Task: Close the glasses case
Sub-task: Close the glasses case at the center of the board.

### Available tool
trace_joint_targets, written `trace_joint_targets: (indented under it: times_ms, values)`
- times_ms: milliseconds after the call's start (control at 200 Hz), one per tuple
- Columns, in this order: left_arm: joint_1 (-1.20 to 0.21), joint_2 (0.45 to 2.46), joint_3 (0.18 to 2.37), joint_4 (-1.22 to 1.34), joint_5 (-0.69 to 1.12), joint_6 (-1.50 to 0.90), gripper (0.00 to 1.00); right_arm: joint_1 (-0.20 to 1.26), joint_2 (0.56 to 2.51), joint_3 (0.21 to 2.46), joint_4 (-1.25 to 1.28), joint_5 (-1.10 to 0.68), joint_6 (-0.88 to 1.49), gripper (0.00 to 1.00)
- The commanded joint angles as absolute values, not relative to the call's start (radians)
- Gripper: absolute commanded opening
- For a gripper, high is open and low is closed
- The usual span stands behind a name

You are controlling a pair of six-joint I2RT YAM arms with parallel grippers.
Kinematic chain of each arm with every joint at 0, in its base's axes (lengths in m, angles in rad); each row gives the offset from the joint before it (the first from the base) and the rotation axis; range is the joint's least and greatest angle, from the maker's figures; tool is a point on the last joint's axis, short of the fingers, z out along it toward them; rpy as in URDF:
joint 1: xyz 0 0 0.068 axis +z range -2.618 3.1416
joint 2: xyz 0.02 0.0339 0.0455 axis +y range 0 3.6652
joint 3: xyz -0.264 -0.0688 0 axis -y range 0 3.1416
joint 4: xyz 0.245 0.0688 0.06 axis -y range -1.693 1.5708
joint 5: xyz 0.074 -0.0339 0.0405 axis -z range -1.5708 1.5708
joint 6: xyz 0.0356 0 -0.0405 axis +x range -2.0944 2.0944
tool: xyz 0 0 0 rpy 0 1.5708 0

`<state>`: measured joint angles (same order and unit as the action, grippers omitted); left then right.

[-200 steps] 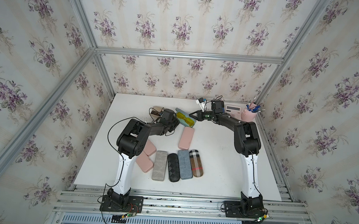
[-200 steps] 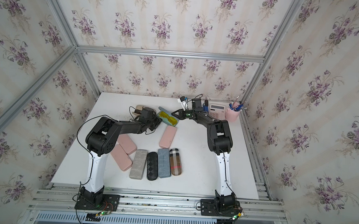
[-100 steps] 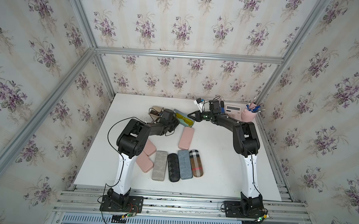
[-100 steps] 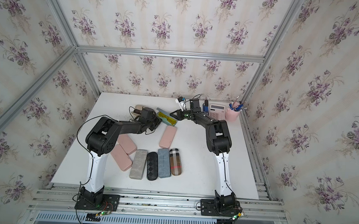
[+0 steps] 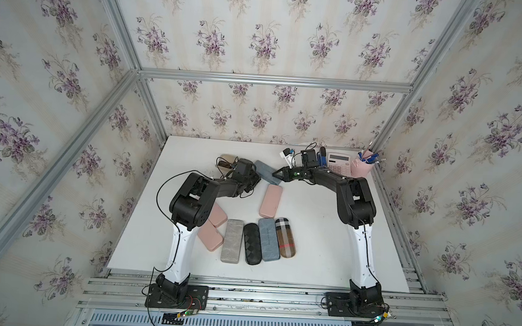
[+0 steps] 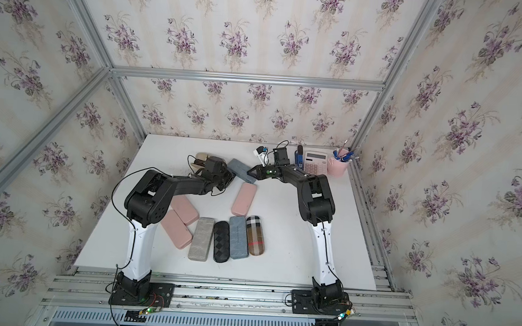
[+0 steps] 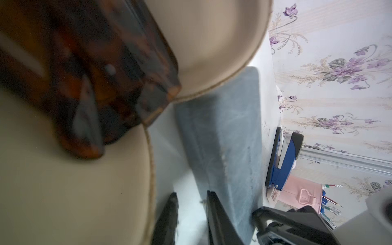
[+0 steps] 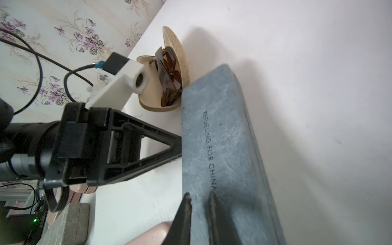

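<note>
Tabletop (image 5: pixel 309 261) first: white, with a row of shut cases (image 5: pixel 257 240) lying near the front, well apart from the work at the far side. There the grey-blue glasses case (image 5: pixel 265 171) lies flat, lid down. It looks closed, though I cannot see whether the seam has latched. Just past one end of it, a beige case (image 8: pixel 148 101) stands open with brown sunglasses (image 8: pixel 169 78) inside, very near the grey-blue corner.

My left end effector (image 7: pixel 191 196) is narrowed to a slit and holds nothing, with its tip against the case's long edge. My right end effector (image 8: pixel 199 195) is equally narrow and empty, poised over the lid near one end. I cannot tell whether it touches.

Risks, as I judge them:
- If the lid has not caught, it may spring up when I back off.
- Pressing off-centre could tip the case.
- A sideways shove from the left could slide it into the beige case and knock the sunglasses.
</note>
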<state>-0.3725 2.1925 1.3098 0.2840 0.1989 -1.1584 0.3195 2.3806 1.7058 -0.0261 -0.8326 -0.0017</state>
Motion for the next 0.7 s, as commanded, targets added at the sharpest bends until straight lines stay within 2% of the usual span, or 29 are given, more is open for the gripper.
trace_joint_targets:
  times_ms: [0,220,335,415,495,525,699]
  values:
    - [-0.373,2.198,1.305,0.238,0.204,-1.146,0.28,0.322,2.388,1.707,-0.073,-0.788,-0.017,0.18]
    - [-0.377,2.197,1.305,0.255,0.227,-1.140,0.28,0.323,2.387,1.705,-0.075,-0.781,-0.017,0.18]
    - [-0.380,2.189,1.305,0.289,0.277,-1.131,0.33,0.326,2.383,1.703,-0.087,-0.758,-0.018,0.18]
    - [-0.389,2.172,1.307,0.301,0.320,-1.116,0.42,0.327,2.375,1.693,-0.098,-0.737,-0.020,0.18]
    - [-0.403,2.149,1.310,0.285,0.346,-1.096,0.54,0.326,2.353,1.671,-0.092,-0.727,-0.013,0.18]
    - [-0.409,2.138,1.308,0.279,0.349,-1.089,0.62,0.327,2.341,1.657,-0.083,-0.728,-0.009,0.18]
    - [-0.422,2.045,1.239,0.301,0.383,-1.086,0.83,0.331,2.296,1.626,-0.109,-0.687,-0.019,0.18]
